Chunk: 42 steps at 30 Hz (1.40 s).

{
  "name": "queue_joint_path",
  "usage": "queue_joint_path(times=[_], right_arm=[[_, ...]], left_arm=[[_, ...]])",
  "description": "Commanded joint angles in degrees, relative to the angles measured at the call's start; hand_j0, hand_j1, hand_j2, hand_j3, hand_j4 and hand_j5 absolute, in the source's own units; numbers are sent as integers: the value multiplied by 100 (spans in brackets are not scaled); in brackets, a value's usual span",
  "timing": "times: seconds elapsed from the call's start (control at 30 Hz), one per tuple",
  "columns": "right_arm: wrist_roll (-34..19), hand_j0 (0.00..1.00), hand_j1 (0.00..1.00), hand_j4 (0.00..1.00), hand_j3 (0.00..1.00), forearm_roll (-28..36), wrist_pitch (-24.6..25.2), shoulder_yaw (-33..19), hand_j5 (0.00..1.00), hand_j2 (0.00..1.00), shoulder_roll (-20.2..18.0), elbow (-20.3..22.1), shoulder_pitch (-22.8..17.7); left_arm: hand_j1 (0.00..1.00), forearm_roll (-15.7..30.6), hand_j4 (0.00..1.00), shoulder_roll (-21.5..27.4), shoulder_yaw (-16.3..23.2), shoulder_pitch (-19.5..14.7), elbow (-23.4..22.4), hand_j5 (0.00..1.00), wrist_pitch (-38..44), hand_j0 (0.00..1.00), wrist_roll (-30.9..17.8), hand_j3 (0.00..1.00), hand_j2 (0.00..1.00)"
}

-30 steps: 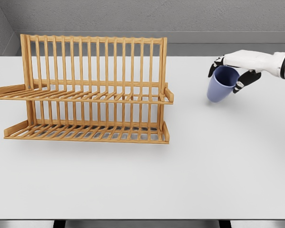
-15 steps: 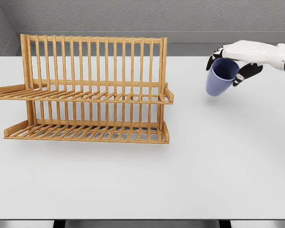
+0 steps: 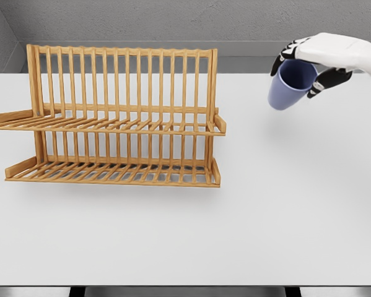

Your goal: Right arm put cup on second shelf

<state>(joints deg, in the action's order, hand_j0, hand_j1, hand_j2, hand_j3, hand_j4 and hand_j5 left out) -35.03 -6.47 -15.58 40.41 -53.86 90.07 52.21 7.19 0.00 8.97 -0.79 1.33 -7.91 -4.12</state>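
A blue cup (image 3: 288, 86) hangs in the air at the upper right, tilted with its mouth toward the upper right. My right hand (image 3: 304, 65) is shut on its rim, dark fingers curled on both sides. The cup is off the white table (image 3: 266, 204). A wooden two-tier dish rack (image 3: 120, 117) stands at the left. Its upper shelf (image 3: 111, 125) and lower shelf (image 3: 111, 173) hold nothing. The cup is well to the right of the rack, about level with its upper rails. The left arm does not show.
A grey wall (image 3: 173, 21) runs behind the table. A bare stretch of table lies between the rack's right end and the cup. The table's front edge runs along the bottom of the view.
My right hand has lifted the cup upward off the table and slightly to the right. The cup has tipped a little more. The rack has not moved.
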Motion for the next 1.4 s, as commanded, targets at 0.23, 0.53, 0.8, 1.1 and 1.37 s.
queue_joint_path(times=[0.23,0.53,0.8,1.1,1.37], right_arm=[[3,63,63,63,63,15,-7,-279,63,63,-169,371,-44],[3,63,63,63,63,23,-77,-288,63,63,-353,793,-70],[3,63,63,63,63,32,-367,-323,63,63,-432,1039,-114],[3,64,64,64,64,32,-965,-446,64,64,-371,1039,-106],[3,64,64,64,64,32,-1053,-481,64,64,-221,1048,-70]], left_arm=[[100,2,100,0,-1,0,7,100,0,100,-1,100,100],[100,2,100,0,-1,-9,-2,100,0,100,-1,100,100],[100,2,100,0,-1,-9,-2,100,0,100,-1,100,100],[100,2,100,0,-1,0,-1,100,0,100,-1,100,100],[100,2,100,0,-1,-9,-1,100,0,100,-1,100,100]])
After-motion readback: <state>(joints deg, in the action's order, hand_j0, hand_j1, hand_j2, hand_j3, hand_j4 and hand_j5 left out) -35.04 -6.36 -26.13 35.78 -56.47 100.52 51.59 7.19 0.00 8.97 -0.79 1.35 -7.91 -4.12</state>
